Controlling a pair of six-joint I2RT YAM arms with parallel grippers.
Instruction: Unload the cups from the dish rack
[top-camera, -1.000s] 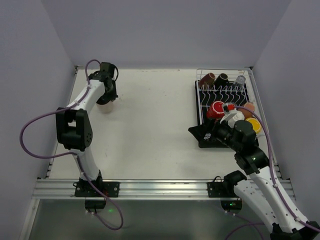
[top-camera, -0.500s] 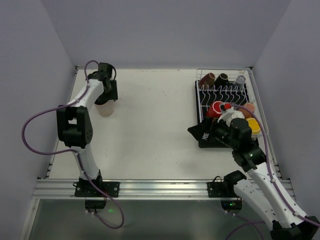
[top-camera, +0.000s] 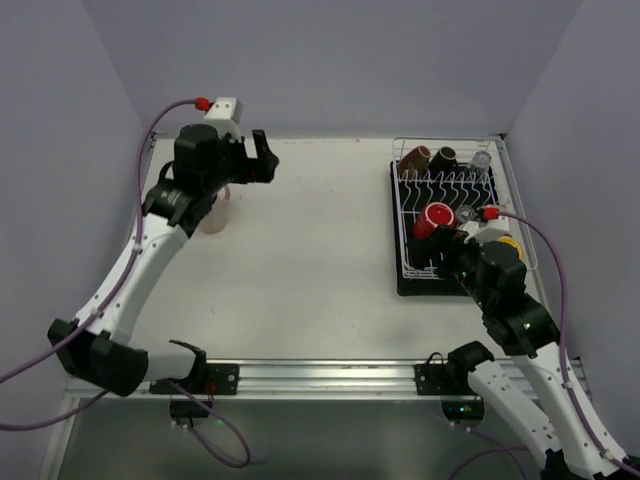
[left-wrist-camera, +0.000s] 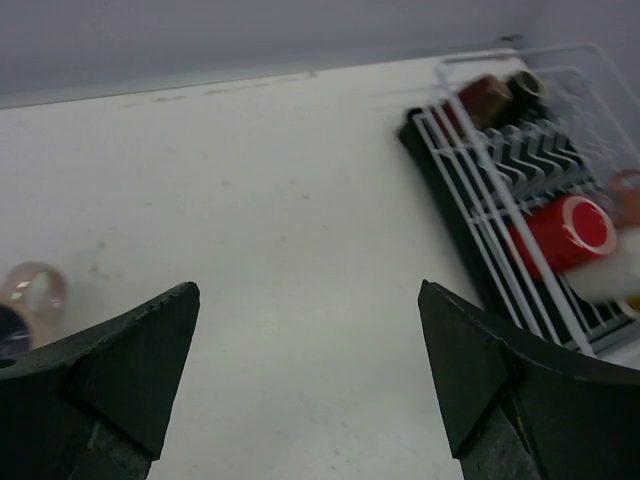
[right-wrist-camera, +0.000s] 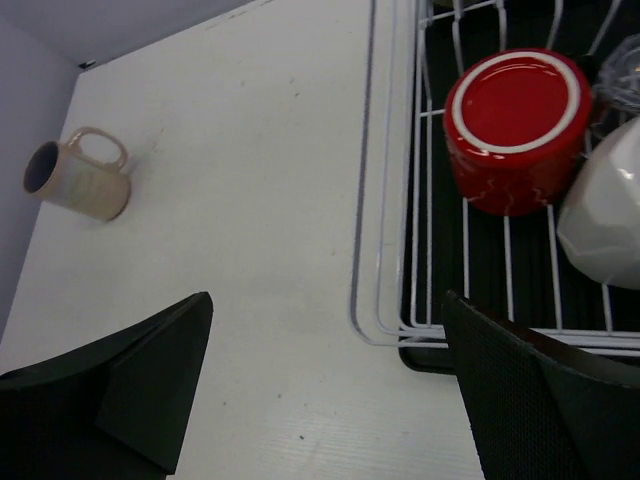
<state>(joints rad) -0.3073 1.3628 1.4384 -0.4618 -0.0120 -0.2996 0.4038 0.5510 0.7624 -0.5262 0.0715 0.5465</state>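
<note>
Top view with both wrist views. Nearest, the right gripper (right-wrist-camera: 320, 400) hangs over the near left corner of the rack (right-wrist-camera: 385, 250), jaws spread wide with nothing between them, just short of the red cup (right-wrist-camera: 515, 125). That cup lies on its side on the wires, its base towards the camera, with a white cup (right-wrist-camera: 605, 215) touching it on the right. A yellow cup (top-camera: 508, 245) shows beside the right wrist. Along the rack's far end sit a brown cup (top-camera: 417, 156), a black cup (top-camera: 443, 156) and a glass (top-camera: 481, 160).

Well apart, at the table's (top-camera: 320, 250) far left, a pale mug (right-wrist-camera: 80, 178) rests on the bare surface, clear of the rack. The left gripper (left-wrist-camera: 305, 380) hovers raised near it, jaws wide apart and empty, facing the rack.

Progress, judged from this layout: one cup is unloaded; at least six remain in the rack, so the task is at an early stage. The red cup looks the likeliest next pick.
</note>
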